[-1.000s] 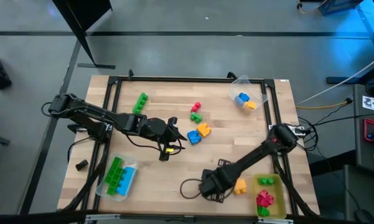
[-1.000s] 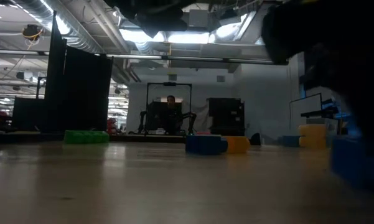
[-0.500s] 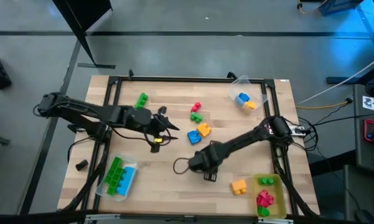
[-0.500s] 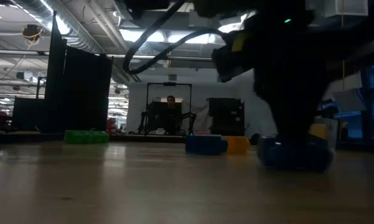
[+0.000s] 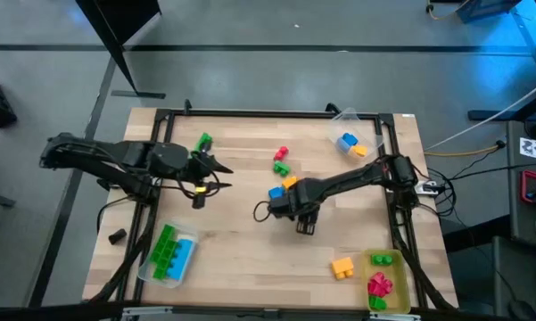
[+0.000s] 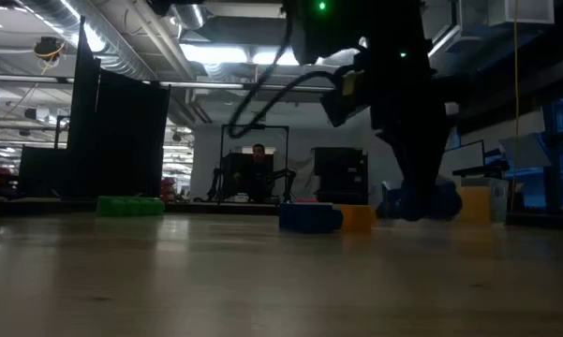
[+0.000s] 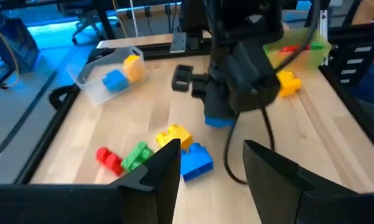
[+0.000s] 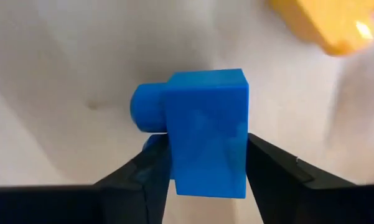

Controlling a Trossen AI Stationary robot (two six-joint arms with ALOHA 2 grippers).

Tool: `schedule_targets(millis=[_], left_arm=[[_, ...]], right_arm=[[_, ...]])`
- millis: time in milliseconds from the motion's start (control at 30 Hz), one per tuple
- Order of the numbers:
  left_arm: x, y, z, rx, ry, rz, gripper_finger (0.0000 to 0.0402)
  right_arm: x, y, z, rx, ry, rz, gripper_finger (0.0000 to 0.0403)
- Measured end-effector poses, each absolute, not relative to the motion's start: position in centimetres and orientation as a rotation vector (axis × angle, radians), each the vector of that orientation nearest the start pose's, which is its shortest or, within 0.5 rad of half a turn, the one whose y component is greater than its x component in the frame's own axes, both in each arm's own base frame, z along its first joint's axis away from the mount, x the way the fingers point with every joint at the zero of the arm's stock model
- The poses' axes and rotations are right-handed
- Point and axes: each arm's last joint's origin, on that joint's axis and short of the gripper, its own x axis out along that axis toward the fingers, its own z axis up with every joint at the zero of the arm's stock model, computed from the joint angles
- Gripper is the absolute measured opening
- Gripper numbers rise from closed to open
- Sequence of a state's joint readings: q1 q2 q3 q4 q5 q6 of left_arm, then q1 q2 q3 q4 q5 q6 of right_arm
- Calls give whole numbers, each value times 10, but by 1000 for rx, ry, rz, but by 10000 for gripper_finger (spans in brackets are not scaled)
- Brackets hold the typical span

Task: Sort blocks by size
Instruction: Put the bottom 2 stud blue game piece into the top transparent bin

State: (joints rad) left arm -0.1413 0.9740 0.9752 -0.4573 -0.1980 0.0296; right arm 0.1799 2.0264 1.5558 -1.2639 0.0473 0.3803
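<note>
My right gripper (image 5: 290, 207) is over the table's middle, shut on a small blue brick (image 8: 206, 130), which also shows in the left wrist view (image 7: 219, 119) and the low view (image 6: 417, 201). Just beyond it, a blue brick (image 5: 276, 193), a yellow-orange one (image 5: 291, 183), a green one (image 5: 281, 167) and a red one (image 5: 281, 153) lie loose on the wood. A long green brick (image 5: 202, 141) lies at the far left. My left gripper (image 5: 212, 168) is open and empty near that brick, its fingers (image 7: 168, 168) partly apart. My right gripper pinches the blue brick's studded side and the flat side opposite it between its two fingers. The fingers come from above, pointing down. The brick's stud (image 8: 146, 107) points sideways. The brick hangs a little above the table top.
A clear tray (image 5: 334, 134) at the far right holds a blue and a yellow brick. A clear tray (image 5: 147, 267) at the near left holds long green and blue bricks. A yellow tray (image 5: 397, 285) at the near right holds green and red bricks, with a yellow-orange brick (image 5: 342, 267) beside it.
My right gripper has carried the blue brick from the near right toward the table's middle and far edge, lifting it clear of the wood. My left gripper has drawn back toward the table's left edge and a little farther away, still open.
</note>
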Motion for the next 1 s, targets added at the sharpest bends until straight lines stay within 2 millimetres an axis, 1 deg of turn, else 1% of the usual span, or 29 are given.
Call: schedule_targets(millis=[133,300,367,533,700,833,1000], left_arm=[[186,-19,345,119,444,102,157],[163,-14,353,111,423,182,157],[155,-12,356,91,405,199,157],[138,-9,355,88,432,246,157],[129,-6,356,86,428,311,157],[125,-5,355,91,444,322,157],[125,-5,354,89,444,324,157]], right_arm=[[357,45,194,37,1742,-257,175],[351,17,207,25,1756,-304,184],[348,5,214,22,1755,-322,185],[336,-30,230,-1,1768,-387,178],[319,-73,250,25,1749,-466,179],[299,-114,263,79,1719,-561,180],[271,-170,266,149,1738,-703,181]])
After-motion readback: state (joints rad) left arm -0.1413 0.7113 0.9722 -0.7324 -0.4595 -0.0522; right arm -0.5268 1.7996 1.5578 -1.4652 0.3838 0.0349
